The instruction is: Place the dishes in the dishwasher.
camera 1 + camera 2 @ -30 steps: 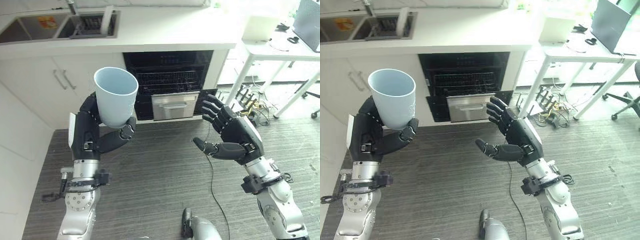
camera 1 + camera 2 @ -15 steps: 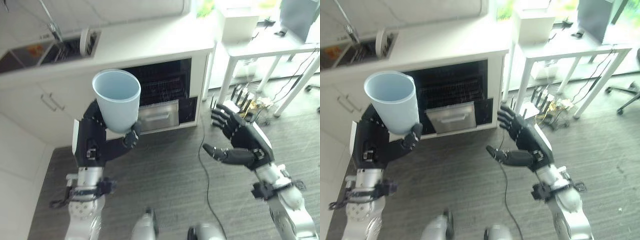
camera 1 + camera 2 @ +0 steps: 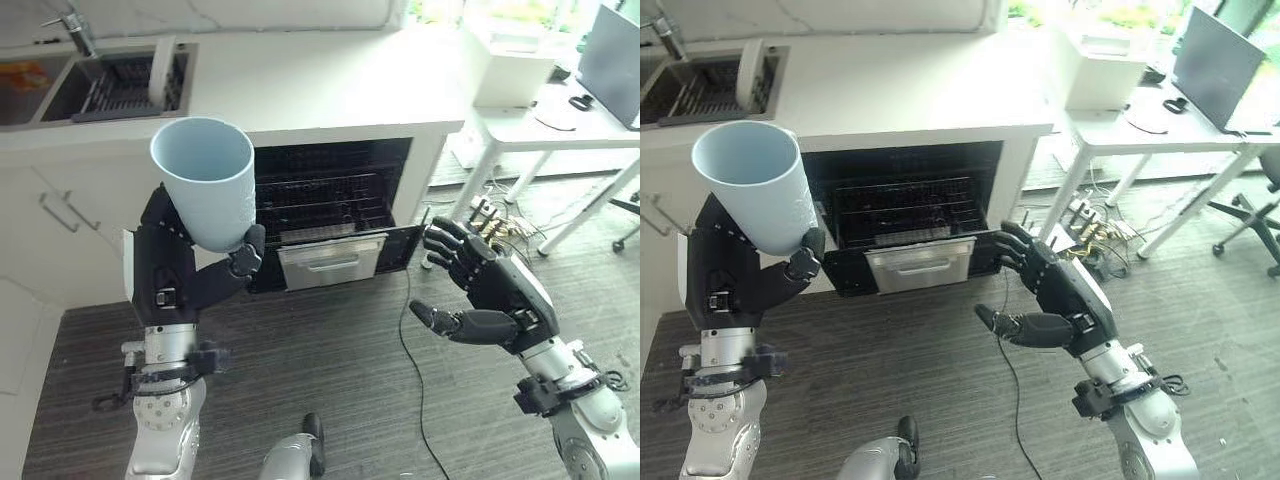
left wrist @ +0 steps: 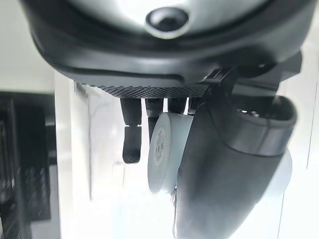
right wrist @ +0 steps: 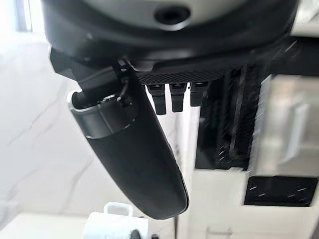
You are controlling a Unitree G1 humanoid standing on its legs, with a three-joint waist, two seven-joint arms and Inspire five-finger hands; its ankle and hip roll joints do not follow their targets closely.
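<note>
White countertop (image 3: 330, 85) runs across the far side of the scene, with a sink (image 3: 100, 85) set into it at one end holding a dark rack and an upright white plate (image 3: 160, 72). Below the countertop the dishwasher (image 3: 335, 205) stands open; its dark interior shows wire racks, though what sits on them is too dim to make out, and a metal drawer front (image 3: 332, 262) juts from its lower part. Its door is hard to tell apart from the surrounding dark panels.

Left of the dishwasher opening and nearer the camera, the left hand (image 3: 165, 265) holds a pale blue cup (image 3: 205, 180) raised in the air, fingers behind it and thumb curled across its lower front. The cup's base shows between the fingers and thumb. Its long axis is close to upright, leaning slightly, mouth pointing up and the base down in the palm.

Right of the dishwasher, the right hand (image 3: 495, 300) hangs above the grey floor (image 3: 330, 370), fingers spread and empty, thumb held apart. A white table (image 3: 560, 125) stands further right, partly cut off.
</note>
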